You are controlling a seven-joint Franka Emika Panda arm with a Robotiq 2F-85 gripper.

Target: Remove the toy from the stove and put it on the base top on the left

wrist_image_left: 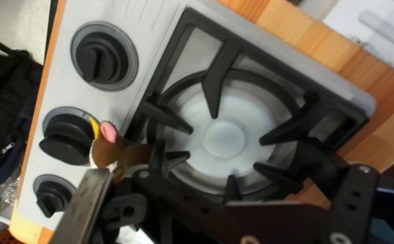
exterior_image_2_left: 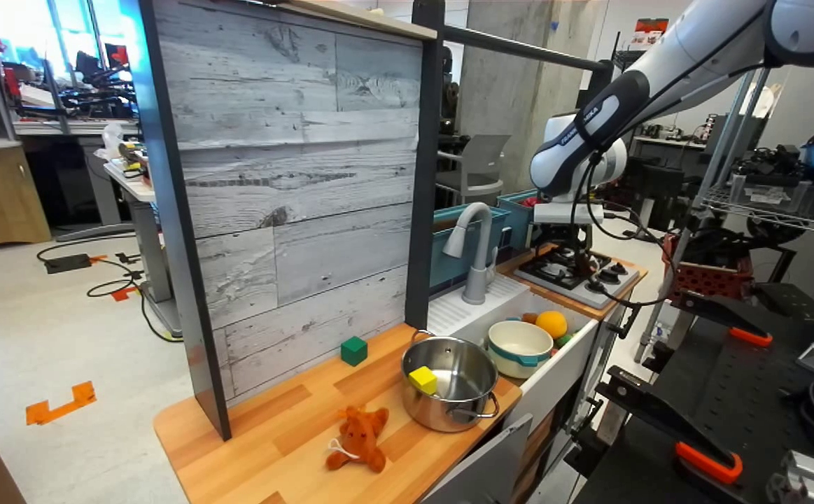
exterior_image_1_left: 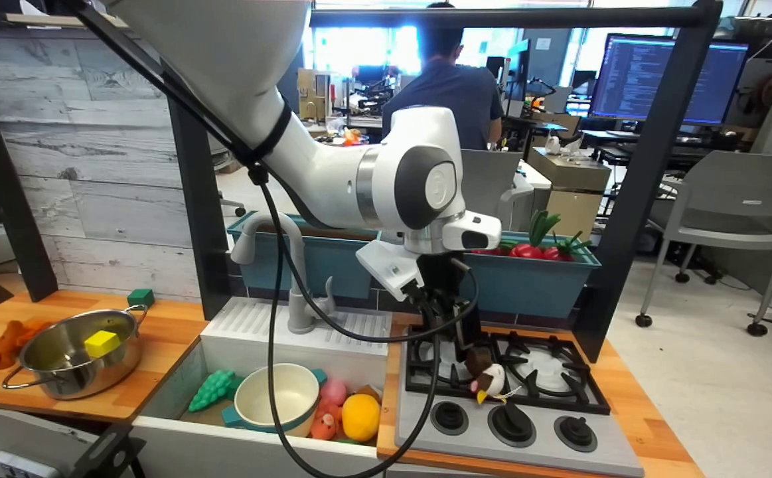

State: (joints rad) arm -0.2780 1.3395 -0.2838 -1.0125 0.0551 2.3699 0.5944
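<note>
In an exterior view we see the stove at lower right, the toy on it behind the middle knob, the sink at lower centre-left with a bowl inside, and, far left, the base top under a pot.

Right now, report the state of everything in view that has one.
End effector: open.
Stove: no flame showing.
Stove knobs: settings unreadable.
Brown-and-white plush toy: on the stove.
Steel pot: uncovered, yellow block inside.
Cream pot: uncovered.
Faucet: no water running.
Large monitor: on.
</note>
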